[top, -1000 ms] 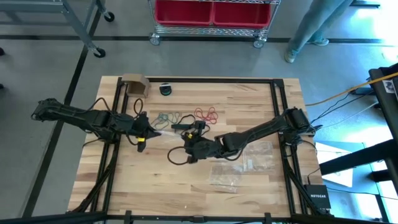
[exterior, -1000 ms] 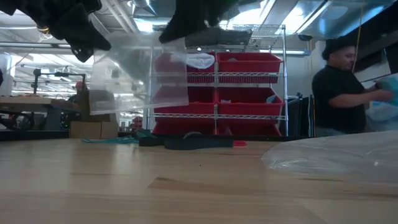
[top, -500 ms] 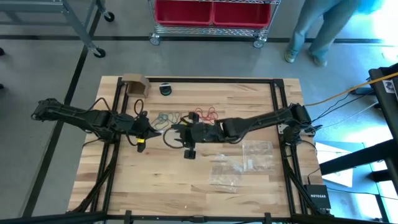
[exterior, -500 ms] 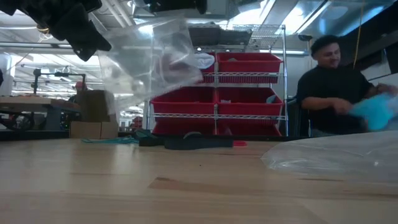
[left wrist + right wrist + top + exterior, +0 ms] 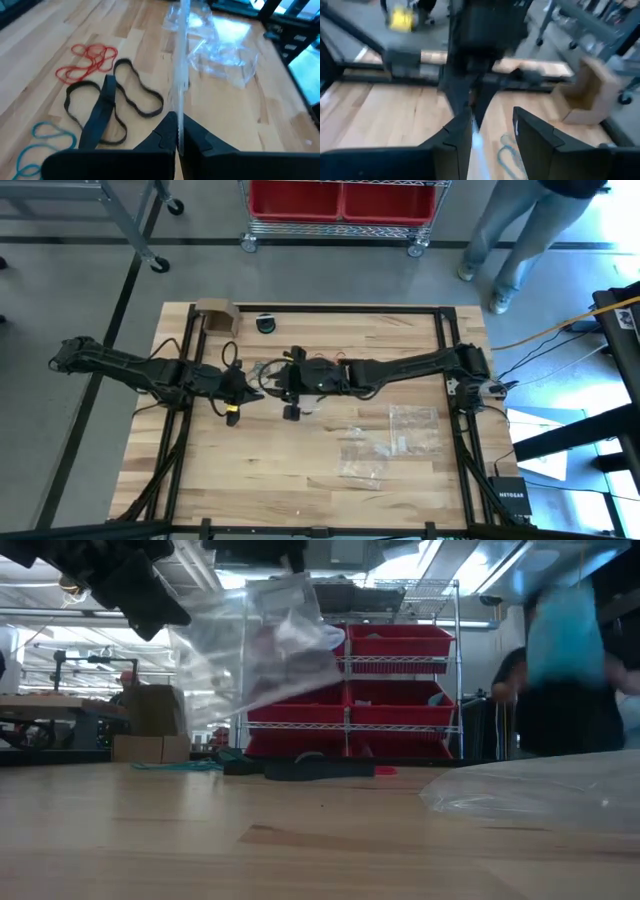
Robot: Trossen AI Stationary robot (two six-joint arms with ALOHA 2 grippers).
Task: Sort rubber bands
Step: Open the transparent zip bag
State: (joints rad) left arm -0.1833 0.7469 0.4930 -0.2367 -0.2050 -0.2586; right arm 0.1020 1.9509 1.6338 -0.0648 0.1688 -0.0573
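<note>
Rubber bands lie on the table in three clusters: red ones [image 5: 87,60], black ones [image 5: 115,100] and teal ones [image 5: 40,145]; the teal cluster [image 5: 266,367] also shows from above. My left gripper [image 5: 178,134] is shut on a clear plastic bag [image 5: 250,650], which it holds in the air above the bands. My right gripper [image 5: 492,135] faces it from the table's right, open. The bag's edge [image 5: 478,145] stands between its fingers, close to one of them. My left gripper pinches one edge of the clear bag [image 5: 179,117] between its two fingers, coming level from the table's left. The bag is lifted clear of the table and hangs slanted beyond the fingers. My right gripper: I cannot tell whether a finger [image 5: 462,137] touches the bag's edge.
More clear bags [image 5: 392,442] lie on the table's right half. A cardboard box [image 5: 218,315] and a small dark roll [image 5: 266,323] stand at the far edge. A rack with red bins [image 5: 342,202] and a person [image 5: 520,225] are beyond the table.
My right gripper has risen and gone toward the far edge and the table's left, ending close in front of my left gripper. The clear bag hung square a second ago. It now slants, with its upper part swung over.
</note>
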